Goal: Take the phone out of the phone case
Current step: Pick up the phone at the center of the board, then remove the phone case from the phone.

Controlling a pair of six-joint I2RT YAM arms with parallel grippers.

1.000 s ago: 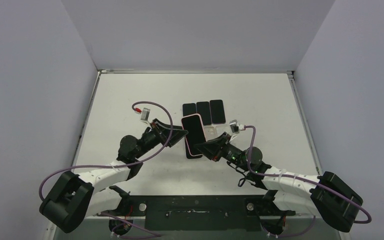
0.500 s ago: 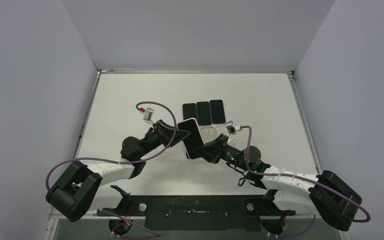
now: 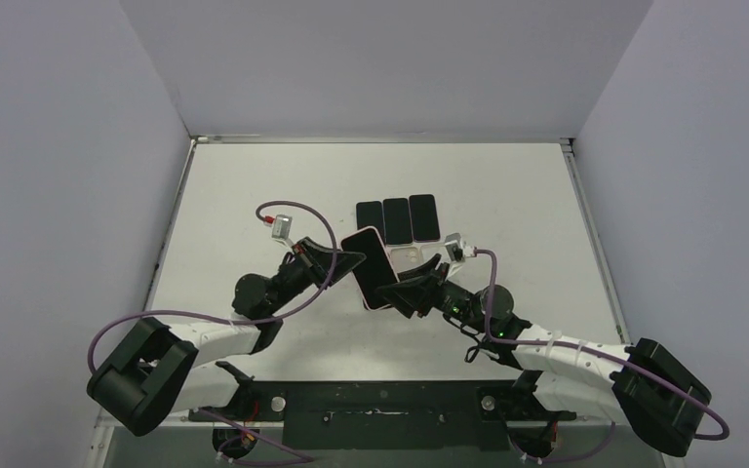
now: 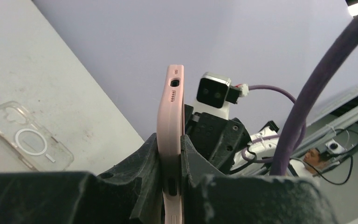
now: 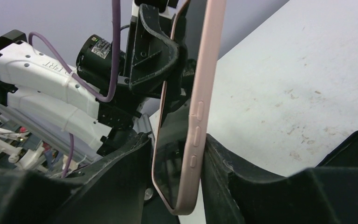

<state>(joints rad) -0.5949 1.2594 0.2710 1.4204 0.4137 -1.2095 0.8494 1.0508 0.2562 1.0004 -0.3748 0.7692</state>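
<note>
Being held aloft above mid surface (image 3: 254, 195): phone (image 3: 374, 267), inside pink case (image 4: 170, 107). Left fingers (image 4: 140, 168) clenched on its left side; right fingers (image 5: 233, 172) opening across screen and back. Case rim best peeled off one corner while phone is braced; twisting avoided.

Pale pink on the phone case (image 5: 208, 84) clamped in the black left gripper (image 4: 170, 156), the black right gripper (image 5: 179, 158) opening around it; glossy black on the phone (image 3: 370, 265) screen inside it. Beyond the fingertips, clear with a white ring print on a spare case (image 4: 28, 142), and plain black on three spare handsets (image 3: 396, 219). Purple on the cables (image 4: 317, 88); off-white, faintly speckled, on the table (image 5: 298, 84).
</note>
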